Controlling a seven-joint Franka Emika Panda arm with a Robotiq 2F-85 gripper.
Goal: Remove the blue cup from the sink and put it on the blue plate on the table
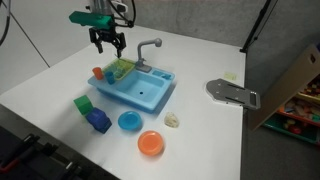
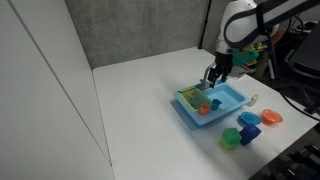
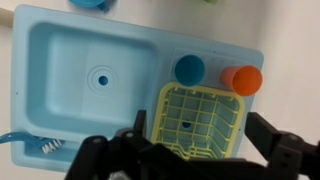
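Above the sink [image 3: 25,80] and its rack [image 3: 200,120], the pincer [image 1: 108,46] hangs spread open, gripping nothing. The blue cup [image 3: 189,68] stands in the sink just beside the rack, next to an orange cup [image 3: 241,79]. The blue plate [image 1: 129,121] lies on the tabletop [image 1: 200,60] near the sink.

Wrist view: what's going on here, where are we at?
The gripper hovers open above the sink's rack, holding nothing. The blue cup sits on the sink next to the orange cup, just past the rack, not yet picked up. The blue plate lies empty on the table near the sink, beside the orange plate.
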